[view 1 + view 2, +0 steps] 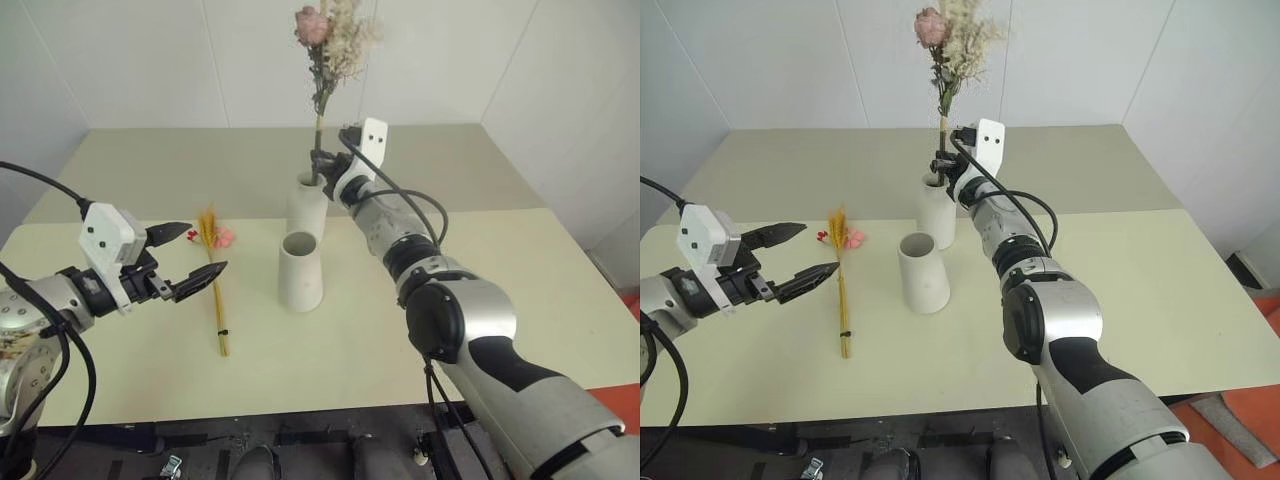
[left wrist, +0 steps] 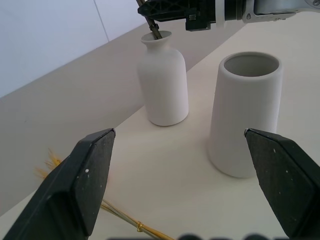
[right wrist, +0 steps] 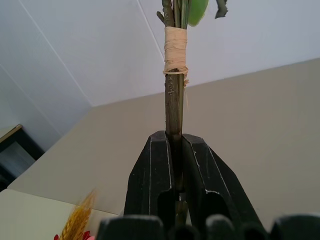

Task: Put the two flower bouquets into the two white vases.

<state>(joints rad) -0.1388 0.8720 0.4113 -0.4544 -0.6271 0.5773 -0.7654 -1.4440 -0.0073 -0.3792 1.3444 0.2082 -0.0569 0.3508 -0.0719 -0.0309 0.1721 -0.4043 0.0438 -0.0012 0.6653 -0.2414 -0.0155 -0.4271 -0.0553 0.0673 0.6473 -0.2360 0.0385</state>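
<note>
Left pincer (image 1: 195, 261) hovers level, fingers apart; right pincer (image 1: 322, 160) reaches forward, clamping rose bouquet (image 1: 330, 50) upright.

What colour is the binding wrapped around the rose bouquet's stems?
Pale tan binding on the dark stems, clearest in the right wrist view.

text: none legible | labels: none | brands: none | numbers: none | signs: none
</note>
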